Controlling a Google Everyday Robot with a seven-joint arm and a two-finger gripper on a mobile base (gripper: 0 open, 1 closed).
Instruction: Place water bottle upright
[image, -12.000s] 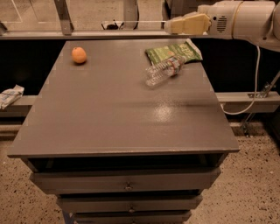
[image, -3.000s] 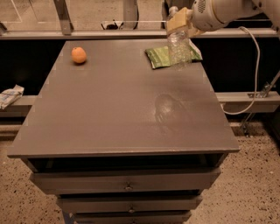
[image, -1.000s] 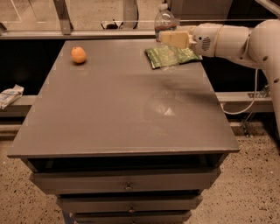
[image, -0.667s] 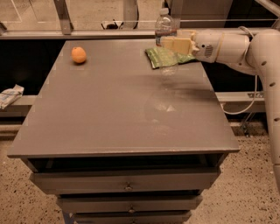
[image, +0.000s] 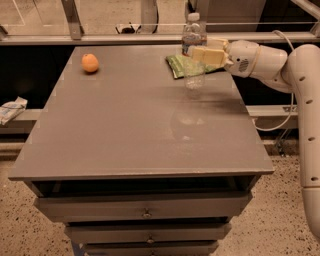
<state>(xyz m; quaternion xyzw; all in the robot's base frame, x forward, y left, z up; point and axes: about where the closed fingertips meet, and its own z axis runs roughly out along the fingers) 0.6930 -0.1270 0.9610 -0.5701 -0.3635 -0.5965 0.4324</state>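
Where bottle is: the bottle (image: 193, 31) stands cap-up at 1 o'clock on the bench (image: 125, 130), its base low at the packet's 6 o'clock edge; whether it touches the bench I cannot tell
Gripper: the gripper (image: 199, 53) reaches in from 3 o'clock at the bottle's mid-height
Fingers: the cream fingers (image: 212, 56) are closed narrow on the bottle's ribbed body, holding it
Packet: the green packet (image: 176, 65) lies flat at 1 o'clock, just behind the bottle's base
Orange: the orange (image: 90, 63) sits at 11 o'clock, well apart from the bottle
Risk, footing: if the base lands partly on the packet's edge, the bottle would likely lean and topple once let go
Risk, release: if the base is off the bench when the fingers part, the light bottle may drop, bounce and fall on its side
Risk, retreat: a finger dragging on the ribs as the arm backs toward 3 o'clock could tip the bottle; its tall, narrow shape gives little margin
Risk, edge: the bench's far and right edges are near, so a fallen bottle could roll off
Label: a thin band with red and blue marks circles the bottle's upper body; no word can be read
Packet print: pale marks on green, not legible
Brands: none readable anywhere
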